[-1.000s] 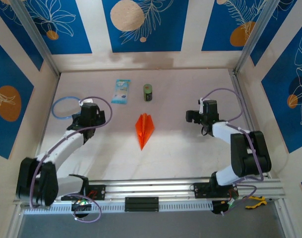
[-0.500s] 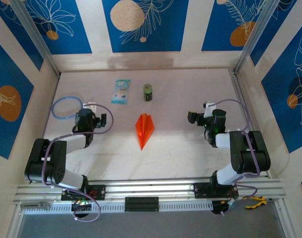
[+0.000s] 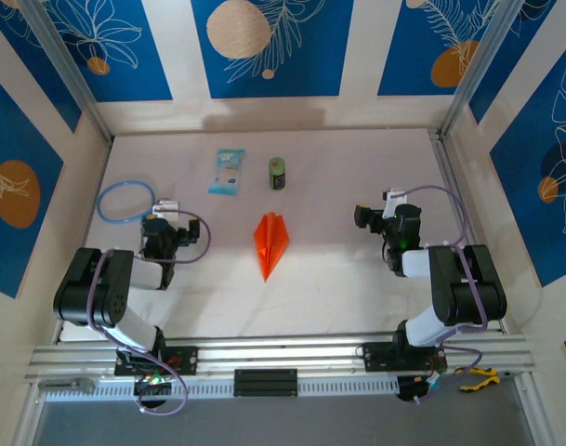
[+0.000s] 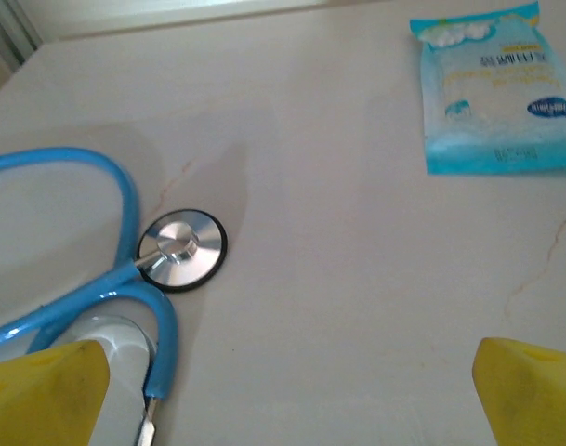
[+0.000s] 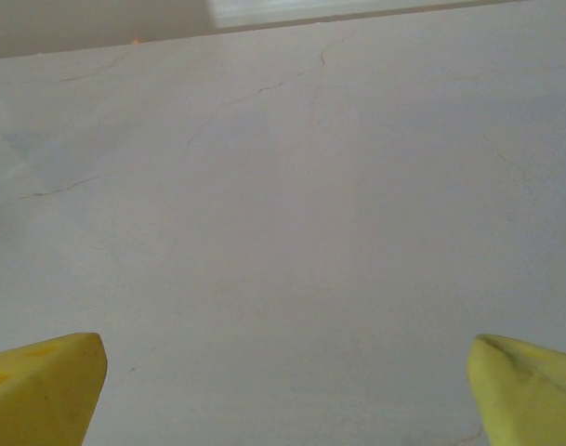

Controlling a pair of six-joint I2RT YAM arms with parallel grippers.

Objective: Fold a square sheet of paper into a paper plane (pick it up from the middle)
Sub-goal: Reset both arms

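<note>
The square sheet of paper lies folded into the paper plane [image 3: 270, 243], a slim bright orange dart with a lengthwise crease, flat on the table's middle with its tip toward the near edge. My left gripper [image 3: 168, 223] is well to its left, open, with nothing between its yellow fingertips [image 4: 46, 390]; its midpoint [image 4: 287, 400] is over bare table. My right gripper [image 3: 380, 216] is well to the plane's right, also open and empty, over bare tabletop [image 5: 287, 395].
A blue stethoscope [image 3: 125, 200] lies beside the left gripper, its metal chest piece [image 4: 181, 250] just ahead of the left finger. A light-blue packet [image 4: 496, 93] and a small green can [image 3: 278, 173] sit toward the back. Walls enclose the table.
Both arms have shifted a little, bringing the left gripper lower. Both grippers stayed open. The plane has not moved.
</note>
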